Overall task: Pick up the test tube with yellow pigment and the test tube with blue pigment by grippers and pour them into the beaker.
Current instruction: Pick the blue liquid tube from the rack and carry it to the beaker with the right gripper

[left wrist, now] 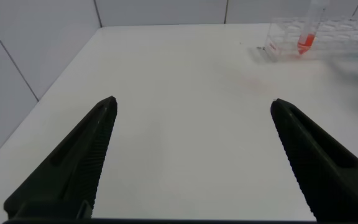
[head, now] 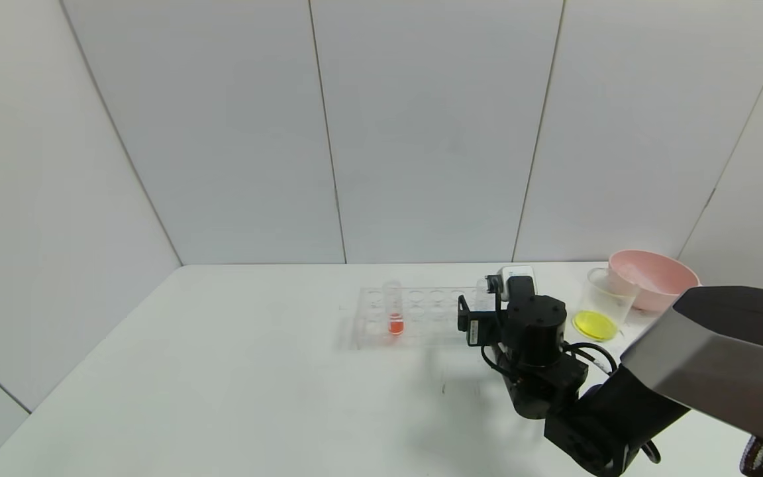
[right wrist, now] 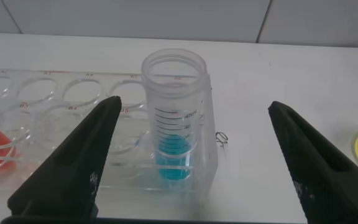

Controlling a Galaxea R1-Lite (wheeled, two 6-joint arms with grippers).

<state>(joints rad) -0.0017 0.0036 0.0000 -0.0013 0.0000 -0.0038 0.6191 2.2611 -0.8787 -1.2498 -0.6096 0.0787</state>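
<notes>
While right gripper [right wrist: 188, 162] hung open around test tube with blue pigment [right wrist: 174, 118] in rack [right wrist: 61, 106], beaker [head: 601, 306] already held yellow. Next, probably: close fingers, lift straight. Left gripper [left wrist: 191, 162] open, idle.

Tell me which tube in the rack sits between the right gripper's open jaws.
The test tube with blue pigment, standing at the rack's end nearer the beaker. The orange-red tube stands far along the rack, away from the right gripper.

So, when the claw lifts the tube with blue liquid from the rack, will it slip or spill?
The test tube with blue pigment looks smooth and clear, so it may slip between the open right claw. It is open-topped but only partly filled, so kept upright it probably will not spill.
</notes>
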